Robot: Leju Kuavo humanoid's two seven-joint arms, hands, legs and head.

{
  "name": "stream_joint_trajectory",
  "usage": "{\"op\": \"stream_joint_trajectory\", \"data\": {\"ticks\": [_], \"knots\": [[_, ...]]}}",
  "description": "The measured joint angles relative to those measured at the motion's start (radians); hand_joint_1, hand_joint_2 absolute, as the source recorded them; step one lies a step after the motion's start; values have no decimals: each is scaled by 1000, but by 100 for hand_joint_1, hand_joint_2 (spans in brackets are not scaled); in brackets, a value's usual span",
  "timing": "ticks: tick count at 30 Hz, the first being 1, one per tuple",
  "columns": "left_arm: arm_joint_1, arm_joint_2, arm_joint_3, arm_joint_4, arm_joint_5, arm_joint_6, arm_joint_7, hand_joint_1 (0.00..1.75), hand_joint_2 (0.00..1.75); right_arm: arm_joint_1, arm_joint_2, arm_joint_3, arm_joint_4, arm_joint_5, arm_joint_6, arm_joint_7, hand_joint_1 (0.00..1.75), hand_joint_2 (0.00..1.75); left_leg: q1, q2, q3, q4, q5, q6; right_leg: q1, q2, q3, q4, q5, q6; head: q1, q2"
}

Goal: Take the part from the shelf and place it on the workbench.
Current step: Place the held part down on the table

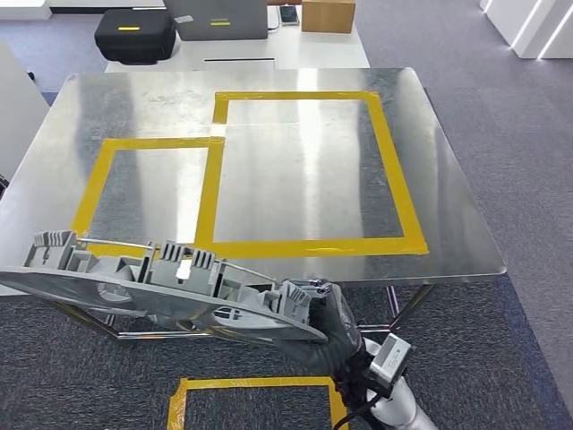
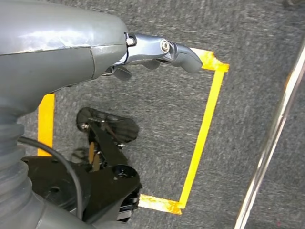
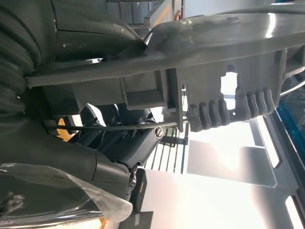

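A long grey plastic part (image 1: pixel 162 287) with ribs and clips hangs at a slant, its right end lower, in front of the near edge of the metal workbench (image 1: pixel 446 179). My right hand (image 1: pixel 331 327) grips the part's right end, fingers wrapped around it. Up close in the right wrist view, the part (image 3: pixel 223 90) crosses the picture with my dark fingers (image 3: pixel 118 143) closed under it. My left hand (image 2: pixel 158 50) hangs over the carpet, its fingers stretched out and holding nothing.
The workbench carries two yellow tape rectangles, a large one (image 1: pixel 398 179) and a smaller one (image 1: pixel 95 184) to its left. A yellow tape square (image 1: pixel 257 385) marks the grey carpet at my feet. Behind the bench a white table holds a black case (image 1: pixel 135 34) and a cardboard box (image 1: pixel 328 14).
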State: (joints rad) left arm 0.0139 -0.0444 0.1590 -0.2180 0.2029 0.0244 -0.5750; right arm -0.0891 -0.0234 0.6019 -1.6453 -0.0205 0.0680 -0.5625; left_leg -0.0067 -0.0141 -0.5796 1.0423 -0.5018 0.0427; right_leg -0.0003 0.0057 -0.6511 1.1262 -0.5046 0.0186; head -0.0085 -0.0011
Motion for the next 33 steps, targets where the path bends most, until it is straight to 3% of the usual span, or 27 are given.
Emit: {"op": "stream_joint_trajectory", "data": {"ticks": [2, 4, 7, 8, 10, 12, 13, 14, 16, 18, 22, 25, 26, 27, 30, 31, 32, 33], "knots": [[-3, 0, -4, 2, -2, -1, 1, 0, 175, 1, 0, -3, -6, 1, 1, 0, 175, 175, -1, 0, 3, -1, -5, -6, 7, -1, 40, -80, 20, -13, -5, 0], [-6, 1, -7, 4, -2, -1, 2, 0, 175, 3, 0, -5, -10, 2, 1, 1, 175, 175, 2, 1, 2, -3, -5, -16, 10, 1, 51, -98, 14, -16, -7, 0], [-8, 4, -8, 5, -2, -2, 2, 0, 175, 4, 0, -9, -13, 3, 1, 3, 175, 175, 1, 3, 2, 14, -22, -33, -1, -2, 68, -119, 18, -23, -10, 0], [-8, 5, -9, 5, -2, -1, 2, 0, 175, 4, 0, -10, -14, 3, 1, 3, 175, 175, 3, 3, -13, 49, -42, -40, -5, -4, 77, -126, 19, -26, -13, 0], [-8, 6, -8, 7, 1, 4, 8, 0, 175, 6, 0, -11, -15, 9, -5, 3, 175, 175, 11, 4, -72, 172, -98, -52, -8, -8, 86, -130, 16, -29, -17, 0], [-7, 7, -8, 9, 5, 11, 23, 0, 175, 11, 1, -14, -15, 25, -25, 4, 175, 175, 18, 5, -120, 258, -117, -61, -9, -9, 90, -130, 12, -30, -17, 0], [-6, 7, -8, 10, 8, 13, 32, 0, 175, 16, 2, -16, -15, 34, -40, 4, 175, 175, 21, 5, -122, 253, -99, -65, -9, -9, 94, -129, 9, -28, -17, 0], [-5, 7, -8, 11, 10, 14, 41, 0, 175, 21, 3, -19, -15, 40, -57, 5, 175, 175, 25, 6, -105, 210, -63, -67, -11, -8, 98, -128, 6, -25, -17, 0], [-5, 7, -7, 13, 14, 13, 55, 0, 175, 31, 8, -25, -17, 38, -86, 6, 175, 175, 28, 7, -47, 76, 6, -71, -10, -8, 104, -123, -3, -14, -18, 0], [-6, 7, -7, 15, 16, 12, 64, 0, 175, 35, 13, -33, -20, 25, -100, 6, 175, 175, 27, 8, -14, -2, 26, -63, -7, -7, 103, -116, -12, -4, -18, 0], [-3, 7, -6, 18, 17, 9, 72, 0, 175, 39, 15, -47, -26, 8, -109, 8, 175, 175, 24, 6, -13, -9, 21, -52, -6, -7, 103, -116, -11, -20, -13, 0], [-5, 12, -5, 18, 17, 8, 77, 0, 175, 38, 22, -51, -28, -10, -103, 15, 175, 175, 21, 7, -6, -17, 20, -27, -11, -8, 107, -129, -13, 12, -13, 0], [-7, 14, -5, 18, 17, 8, 79, 0, 175, 37, 24, -51, -28, -13, -100, 17, 175, 175, 22, 8, -2, -23, 21, -18, -12, -8, 99, -114, -24, 23, -11, 0], [-8, 15, -5, 18, 17, 8, 81, 0, 175, 37, 25, -50, -28, -14, -98, 18, 175, 175, 25, 9, 2, -28, 24, -13, -11, -7, 78, -73, -46, 26, -9, 0], [-11, 21, -5, 18, 18, 8, 89, 0, 175, 39, 25, -50, -25, -20, -88, 16, 175, 175, 24, 9, 4, -31, 22, -8, -13, -7, -29, 125, -120, 27, -4, 0], [-10, 23, -5, 18, 19, 9, 91, 0, 175, 41, 25, -50, -22, -24, -83, 15, 175, 175, 24, 9, 5, -30, 20, -8, -14, -7, -51, 158, -120, 28, -4, 0], [-10, 24, -4, 18, 20, 9, 92, 0, 175, 42, 25, -50, -20, -28, -78, 14, 175, 175, 25, 9, 7, -30, 17, -10, -15, -7, -52, 147, -98, 28, -4, 0], [-10, 25, -4, 18, 21, 9, 93, 0, 175, 42, 25, -50, -19, -31, -74, 14, 175, 175, 26, 8, 11, -29, 14, -14, -17, -7, -35, 103, -64, 28, -4, 0]]}}
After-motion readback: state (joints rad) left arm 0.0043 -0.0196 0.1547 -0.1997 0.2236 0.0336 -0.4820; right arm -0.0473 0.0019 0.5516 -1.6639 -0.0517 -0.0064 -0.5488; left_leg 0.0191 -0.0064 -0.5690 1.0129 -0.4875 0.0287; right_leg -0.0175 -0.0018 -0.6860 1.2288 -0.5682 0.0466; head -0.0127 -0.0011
